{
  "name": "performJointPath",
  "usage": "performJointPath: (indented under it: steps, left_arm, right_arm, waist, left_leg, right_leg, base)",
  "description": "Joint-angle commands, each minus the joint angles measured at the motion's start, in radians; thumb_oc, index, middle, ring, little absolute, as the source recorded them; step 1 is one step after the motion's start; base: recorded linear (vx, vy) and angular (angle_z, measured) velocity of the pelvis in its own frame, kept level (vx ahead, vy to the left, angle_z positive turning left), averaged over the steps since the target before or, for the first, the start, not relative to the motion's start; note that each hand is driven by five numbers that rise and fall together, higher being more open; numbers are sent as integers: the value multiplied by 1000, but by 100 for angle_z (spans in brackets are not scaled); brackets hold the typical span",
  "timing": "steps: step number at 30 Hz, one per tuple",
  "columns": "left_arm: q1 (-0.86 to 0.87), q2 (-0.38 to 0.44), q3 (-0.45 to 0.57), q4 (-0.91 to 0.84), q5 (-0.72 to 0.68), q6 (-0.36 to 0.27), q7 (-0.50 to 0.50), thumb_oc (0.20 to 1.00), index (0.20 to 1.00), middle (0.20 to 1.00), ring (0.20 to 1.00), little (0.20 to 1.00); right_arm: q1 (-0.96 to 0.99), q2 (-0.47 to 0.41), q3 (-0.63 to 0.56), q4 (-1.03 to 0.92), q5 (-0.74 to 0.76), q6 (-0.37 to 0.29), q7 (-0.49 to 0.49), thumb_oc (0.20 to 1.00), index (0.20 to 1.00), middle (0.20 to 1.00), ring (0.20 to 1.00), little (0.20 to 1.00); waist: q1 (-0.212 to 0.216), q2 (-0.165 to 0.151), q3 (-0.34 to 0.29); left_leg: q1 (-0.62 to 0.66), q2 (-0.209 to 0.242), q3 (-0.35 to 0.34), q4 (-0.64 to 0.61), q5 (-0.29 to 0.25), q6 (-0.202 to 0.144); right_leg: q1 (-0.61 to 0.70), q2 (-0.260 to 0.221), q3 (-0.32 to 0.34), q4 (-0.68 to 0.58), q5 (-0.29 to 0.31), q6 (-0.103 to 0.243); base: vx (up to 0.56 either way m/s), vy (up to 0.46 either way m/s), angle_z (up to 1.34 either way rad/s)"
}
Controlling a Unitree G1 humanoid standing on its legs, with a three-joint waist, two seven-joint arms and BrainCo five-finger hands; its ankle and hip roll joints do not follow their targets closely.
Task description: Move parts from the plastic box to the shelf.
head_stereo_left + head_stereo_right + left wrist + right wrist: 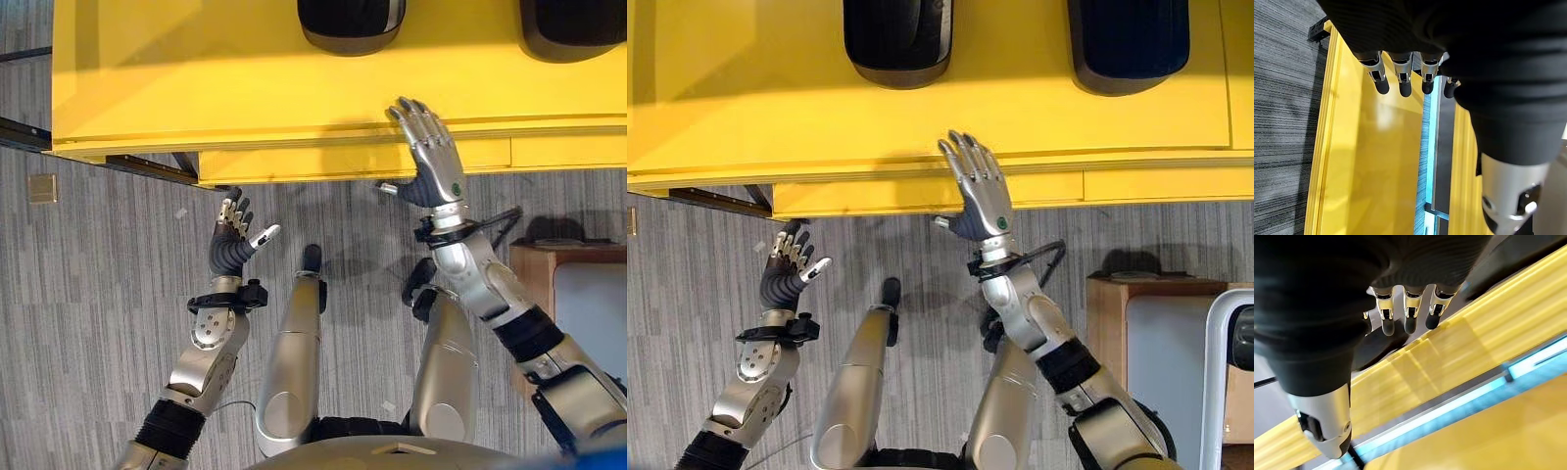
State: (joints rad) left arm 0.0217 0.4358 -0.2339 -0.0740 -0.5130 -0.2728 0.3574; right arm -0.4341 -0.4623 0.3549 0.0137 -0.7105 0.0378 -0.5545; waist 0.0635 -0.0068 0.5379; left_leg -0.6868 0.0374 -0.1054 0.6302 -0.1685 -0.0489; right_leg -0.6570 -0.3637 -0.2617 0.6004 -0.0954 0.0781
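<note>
Both of our hands are empty. Our right hand [431, 157] is spread wide, and its straight fingers reach over the front edge of the yellow shelf [245, 88]. We think it is up there because it is by the spot where parts go. Our left hand [233, 235] is lower, over the grey carpet [88, 294], just in front of the shelf. Its fingers are loose and a little bent, holding nothing.

We count two dark rounded parts [896, 44] on the shelf, side by side and well apart. We cannot tell what they are. We think they got put there as part of this job.

A brown stand with an open pale bin on it sits on the floor to our right. It may be where parts come from, but we cannot tell.
</note>
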Motion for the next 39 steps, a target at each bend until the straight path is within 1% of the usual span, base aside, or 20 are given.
performJointPath:
  steps: [1, 3, 7, 17, 25, 35, 39]
  left_arm:
    - [60, 6, 32, -87, 40, -55, 7, 1000, 1000, 1000, 1000, 1000]
    - [63, 10, 30, -90, 40, -60, 1, 1000, 1000, 1000, 1000, 1000]
    - [62, 17, 26, -91, 39, -67, -3, 1000, 1000, 1000, 1000, 1000]
    - [56, 18, 26, -84, 28, -70, -14, 1000, 1000, 1000, 1000, 1000]
    - [54, 21, 31, -82, 17, -71, -27, 1000, 1000, 1000, 1000, 1000]
    - [51, 27, 30, -79, 6, -77, -42, 1000, 1000, 1000, 1000, 1000]
    - [52, 29, 32, -79, -4, -79, -51, 1000, 1000, 1000, 1000, 1000]
  right_arm:
    - [6, -45, -85, -48, 5, 11, -93, 1000, 1000, 1000, 1000, 1000]
    - [25, -69, -124, -50, -17, 29, -123, 1000, 1000, 1000, 1000, 1000]
    - [47, -85, -194, -28, -18, 53, -178, 1000, 1000, 1000, 1000, 1000]
    - [63, -100, -301, 48, 9, 104, -246, 1000, 1000, 1000, 1000, 1000]
    - [18, -124, -315, 106, 26, 121, -257, 1000, 1000, 1000, 1000, 1000]
    - [-74, -156, -301, 218, 69, 132, -254, 1000, 1000, 1000, 1000, 1000]
    - [-112, -182, -293, 251, 75, 135, -250, 1000, 1000, 1000, 1000, 1000]
  waist:
    - [-2, -4, -18]
    - [-5, -6, -18]
    - [-6, -4, -18]
    - [-12, -3, -19]
    - [-6, 1, -19]
    - [7, 7, -19]
    - [13, 9, -19]
  left_leg:
    - [-18, 17, 32, -30, 7, 15]
    - [-20, 17, 31, -26, 7, 15]
    - [-18, 16, 29, -25, 7, 14]
    - [-17, 12, 27, -22, 3, 16]
    - [-18, 11, 26, -24, 5, 15]
    - [-17, 7, 25, -23, 5, 13]
    - [-17, 6, 25, -22, 5, 13]
  right_leg:
    - [102, 6, 40, 113, -141, 37]
    - [101, 8, 40, 113, -142, 37]
    - [98, 7, 42, 118, -142, 38]
    - [97, 10, 47, 127, -146, 38]
    - [95, 9, 48, 130, -147, 37]
    - [95, 7, 47, 139, -149, 36]
    - [93, 6, 46, 143, -150, 36]
  base:
    - [0, 0, 0]
    - [0, 0, 0]
    - [-2, -1, -1]
    - [0, 0, 0]
    - [0, 0, 0]
    - [0, 0, 0]
    - [0, 0, 0]
